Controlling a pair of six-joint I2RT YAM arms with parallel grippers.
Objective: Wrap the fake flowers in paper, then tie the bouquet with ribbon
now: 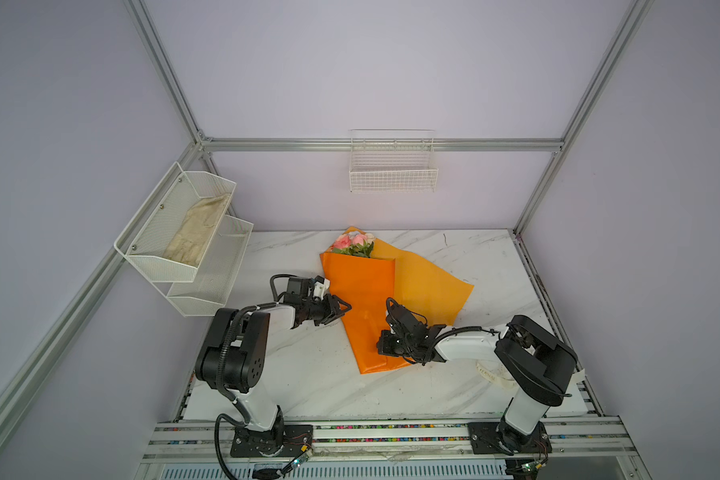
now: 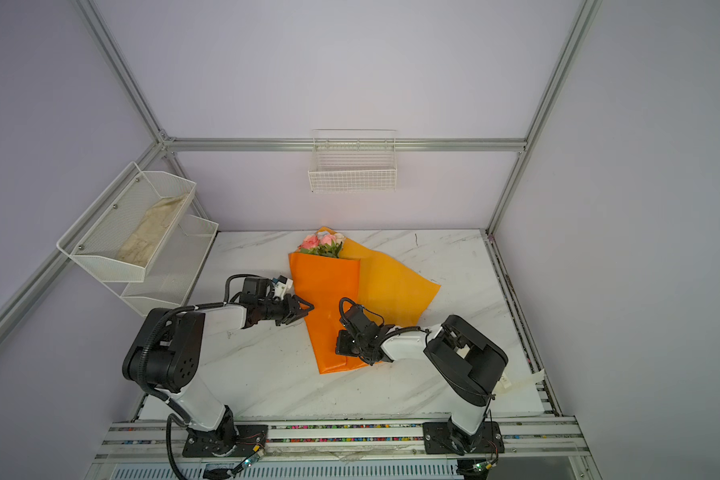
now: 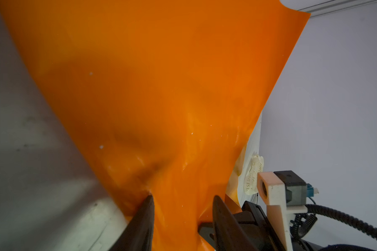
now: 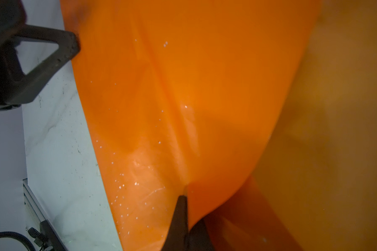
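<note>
Right arm point(image 1: 466, 347) partly covers the ribbon point(image 1: 488, 376) near the bouquet point(image 1: 362, 299).

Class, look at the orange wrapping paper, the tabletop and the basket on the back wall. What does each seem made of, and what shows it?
The wrapping paper: probably thin plastic or coated paper, glossy; it shines and creases softly. The tabletop: marble or marble-look laminate, smooth; grey veins on white. The basket: likely white-coated metal wire; thin open grid.

The orange wrapping paper point(image 3: 161, 87) fills most of the view. Jaws of the left gripper point(image 3: 183, 197) stand apart, paper between them. A lettered cream ribbon point(image 3: 254, 173) shows beside the paper's edge.
</note>
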